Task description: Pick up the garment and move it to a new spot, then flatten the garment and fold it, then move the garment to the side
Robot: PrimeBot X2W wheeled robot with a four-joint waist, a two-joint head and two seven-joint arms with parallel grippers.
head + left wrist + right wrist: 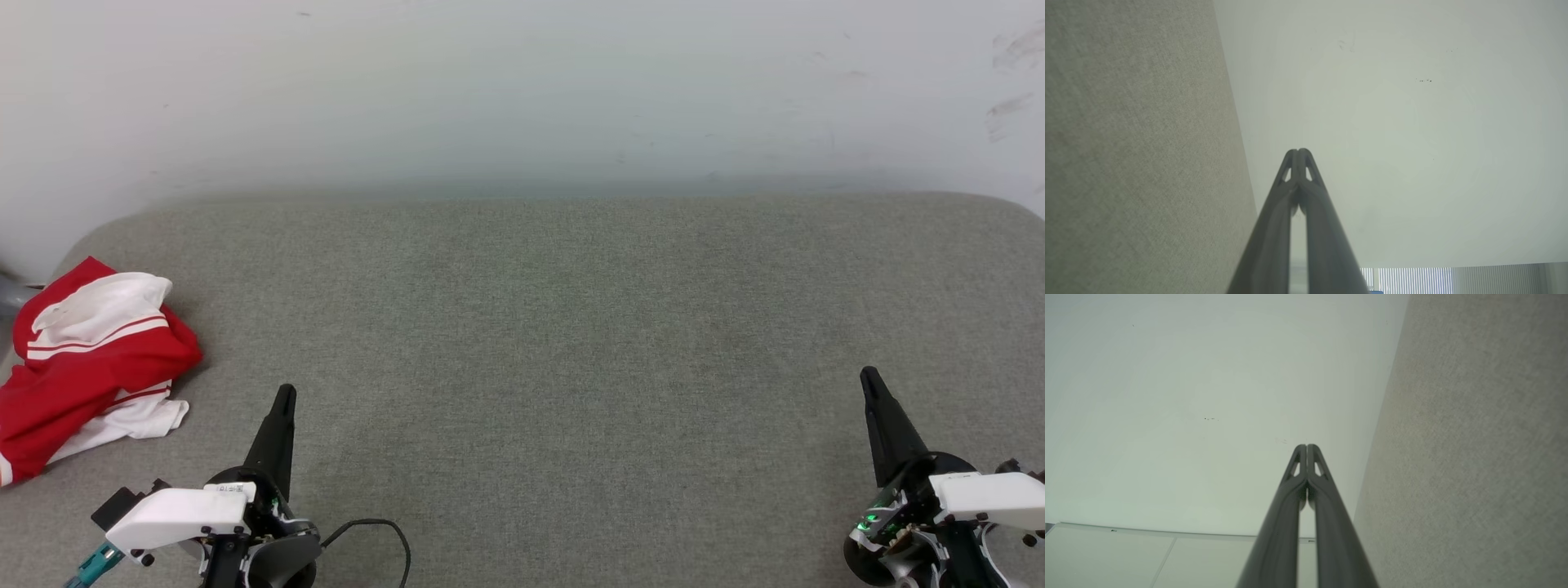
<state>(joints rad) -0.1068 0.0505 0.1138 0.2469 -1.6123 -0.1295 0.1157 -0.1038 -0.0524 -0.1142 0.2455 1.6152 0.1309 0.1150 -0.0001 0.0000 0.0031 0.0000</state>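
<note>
Left hand clenched, empty; right hand the same. Shirt lies crumpled at the left edge of the grey counter, near left hand, not touching. Soft, light, limp cloth; probably best pinched at a raised red fold.

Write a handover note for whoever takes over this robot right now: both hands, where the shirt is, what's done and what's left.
Left hand: shut, empty, low left over the grey cushion.
Right hand: shut, empty, low right.
Garment: bunched in a heap at the cushion's far left edge, apart from both hands.
Done: nothing that shows; it lies rumpled, neither flat nor neatly folded.
Left: pick it up, move it onto open cushion, flatten, fold, set it aside.
</note>
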